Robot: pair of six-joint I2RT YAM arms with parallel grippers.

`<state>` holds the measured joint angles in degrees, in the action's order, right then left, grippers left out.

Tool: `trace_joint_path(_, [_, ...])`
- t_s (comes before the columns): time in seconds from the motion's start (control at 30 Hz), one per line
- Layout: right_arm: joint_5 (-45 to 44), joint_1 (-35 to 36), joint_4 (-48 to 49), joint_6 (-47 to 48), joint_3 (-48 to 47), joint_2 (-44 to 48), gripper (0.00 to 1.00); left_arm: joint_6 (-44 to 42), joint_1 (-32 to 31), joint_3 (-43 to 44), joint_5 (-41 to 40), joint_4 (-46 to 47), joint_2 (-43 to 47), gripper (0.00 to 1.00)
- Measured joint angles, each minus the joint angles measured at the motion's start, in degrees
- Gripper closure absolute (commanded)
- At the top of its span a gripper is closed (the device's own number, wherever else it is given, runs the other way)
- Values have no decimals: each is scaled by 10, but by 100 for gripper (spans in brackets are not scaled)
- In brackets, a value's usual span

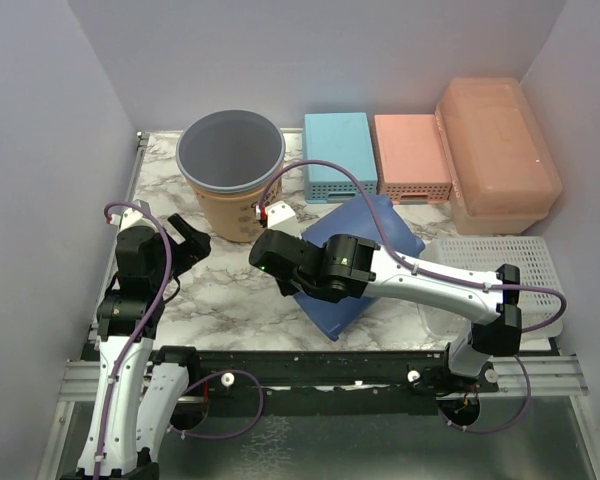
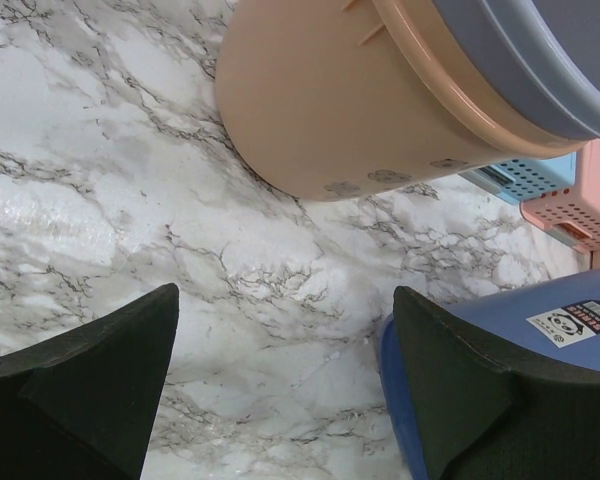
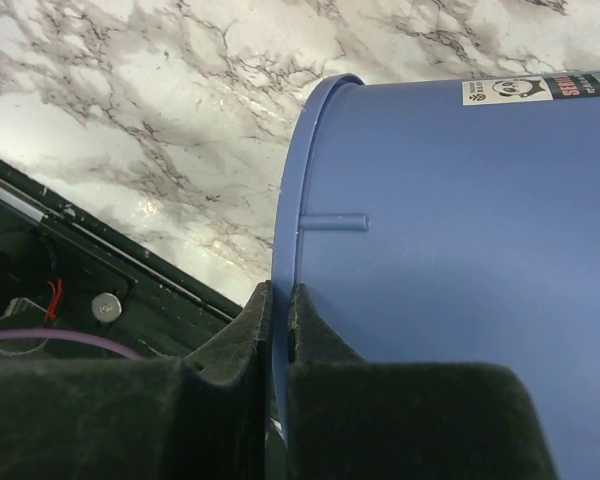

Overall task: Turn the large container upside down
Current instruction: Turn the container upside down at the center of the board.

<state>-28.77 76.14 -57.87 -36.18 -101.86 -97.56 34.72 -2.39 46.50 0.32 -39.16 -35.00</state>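
pinching the blue bin's [image 3: 430, 250] rim is the right tool [image 3: 280, 300]; the left tool [image 2: 285, 295] gapes open above the counter [image 2: 130, 180].

right jaws: clamped on blue bin [image 3: 460, 250] rim | marble table [image 3: 160, 100] beneath

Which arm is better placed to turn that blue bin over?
Right. The right gripper is shut on the rim of the bin. The left gripper hangs open near the bucket, touching nothing.
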Motion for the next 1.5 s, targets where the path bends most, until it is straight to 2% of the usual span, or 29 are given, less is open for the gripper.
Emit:
trace_joint_path(0.8, [66,4,73,3,10,-37,99,0,0,0,0,-1,0,11])
trace_joint_path(1.5, [80,4,72,2,110,-84,99,0,0,5,-4,-4,5,12])
